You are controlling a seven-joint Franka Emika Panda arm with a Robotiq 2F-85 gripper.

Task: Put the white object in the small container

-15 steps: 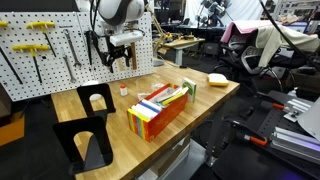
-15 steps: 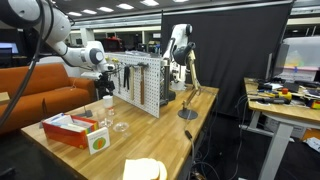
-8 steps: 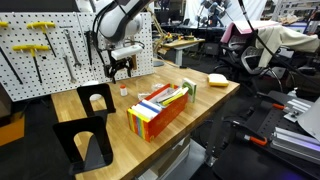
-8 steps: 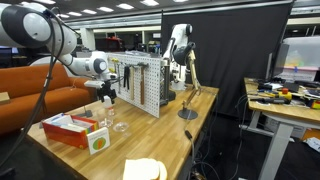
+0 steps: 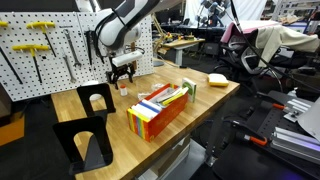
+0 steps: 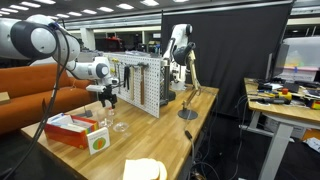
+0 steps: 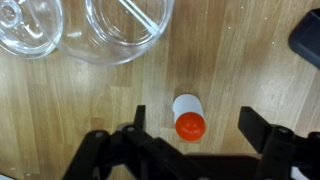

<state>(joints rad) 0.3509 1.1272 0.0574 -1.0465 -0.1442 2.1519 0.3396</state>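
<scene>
The white object (image 7: pixel 188 117) is a tiny white bottle with a red end, standing on the wooden table. It also shows in an exterior view (image 5: pixel 124 91). My gripper (image 7: pixel 197 125) is open and hangs just above it, with the bottle between the two fingers. The gripper shows in both exterior views (image 5: pixel 122 76) (image 6: pixel 108 99), low over the table near the pegboard. A small clear glass container (image 7: pixel 25 25) stands beside a larger clear glass one (image 7: pixel 125 25) at the top of the wrist view. Glassware also shows in an exterior view (image 6: pixel 119 124).
A multicoloured box (image 5: pixel 160 108) lies mid-table. A pale yellow sponge-like block (image 5: pixel 217 78) sits near the far corner. Two black stands (image 5: pixel 95 98) (image 5: pixel 85 142) are at the near end. A pegboard with tools (image 5: pixel 45 45) backs the table.
The gripper has come down from beside the pegboard towards the table top. It now sits low over the white object and is still open.
</scene>
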